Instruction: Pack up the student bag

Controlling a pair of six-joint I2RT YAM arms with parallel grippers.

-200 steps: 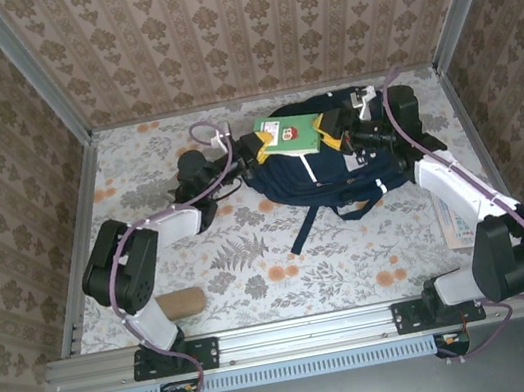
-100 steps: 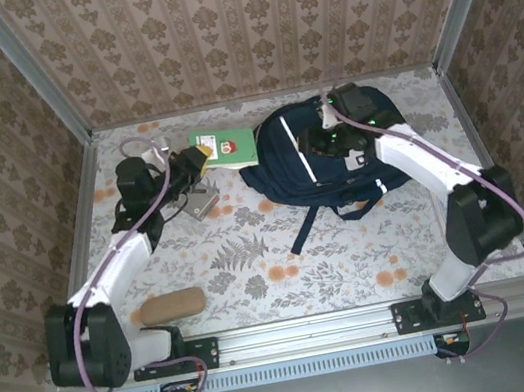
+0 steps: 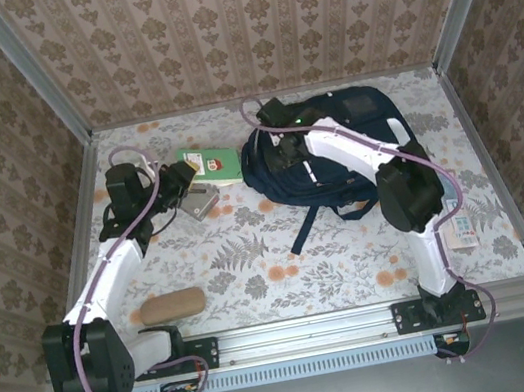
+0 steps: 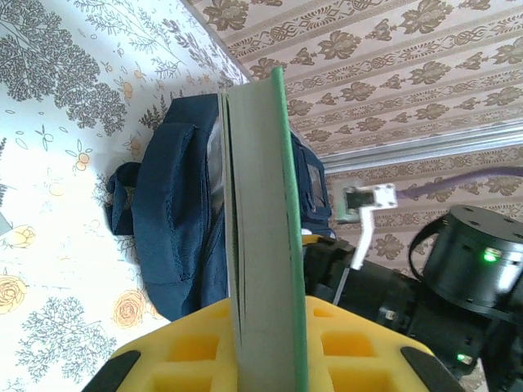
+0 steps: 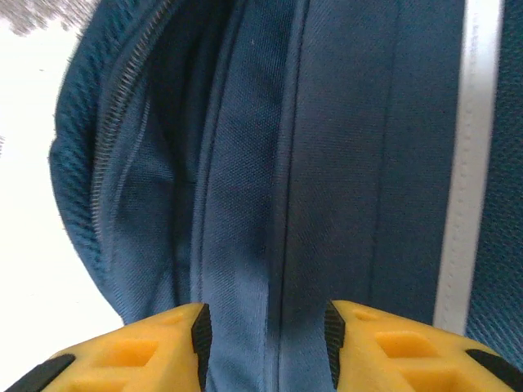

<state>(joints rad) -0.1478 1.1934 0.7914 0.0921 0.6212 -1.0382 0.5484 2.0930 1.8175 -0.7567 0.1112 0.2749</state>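
The student bag point(image 3: 353, 109) lies flat on the floral-patterned counter point(image 3: 282, 253), just right of centre, with its dark straps trailing toward the near edge. The left end effector point(image 3: 180, 174) is positioned to the left of the bag and is clamped on a green book point(image 3: 213, 163). In the left wrist view the book stands edge-on between the yellow fingers point(image 4: 180, 351), its green cover on the right side and its pages on the left. The book sits just beside the bag's left edge; whether the two touch cannot be determined. The right arm reaches across the top of the bag to that same left edge. The right end effector point(image 5: 265, 339) is at medium width directly over the navy fabric, with a fold of the bag running through the gap and neither pad visibly pressing on it. A zipper line point(image 5: 114, 122) curves along the left of this fold, and the white stripe point(image 5: 470, 163) runs along the right. A brown oblong item point(image 3: 167, 306) rests near the left arm's base, well apart from the bag.
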